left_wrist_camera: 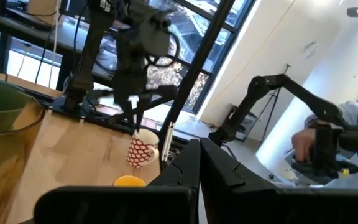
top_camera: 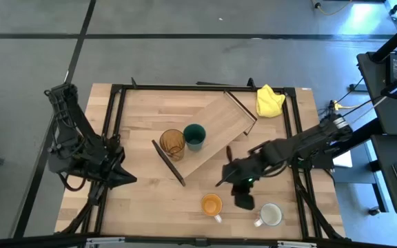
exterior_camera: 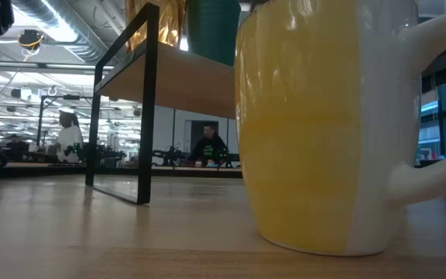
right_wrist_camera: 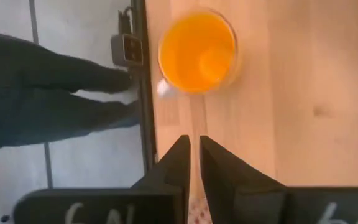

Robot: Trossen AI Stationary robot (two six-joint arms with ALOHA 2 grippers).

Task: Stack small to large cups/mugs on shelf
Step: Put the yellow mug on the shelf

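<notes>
Left arm [top_camera: 81,148]: matte black, jointed links showing angular housings, dark cables trailing along base. Right arm [top_camera: 302,146]: same black build, small green light glowing near wrist. Right gripper [right_wrist_camera: 193,163]: two flat black tapering fingers, pale lettering showing on mount.

Four cups [top_camera: 173,142], one shelf [top_camera: 205,134], one yellow cloth [top_camera: 269,100], perhaps two arms [top_camera: 295,146].

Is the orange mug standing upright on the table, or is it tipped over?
Upright. In the high view the orange mug shows a round open mouth facing up, and the right wrist view looks straight down into it. It stands on the table, not on the shelf.
</notes>
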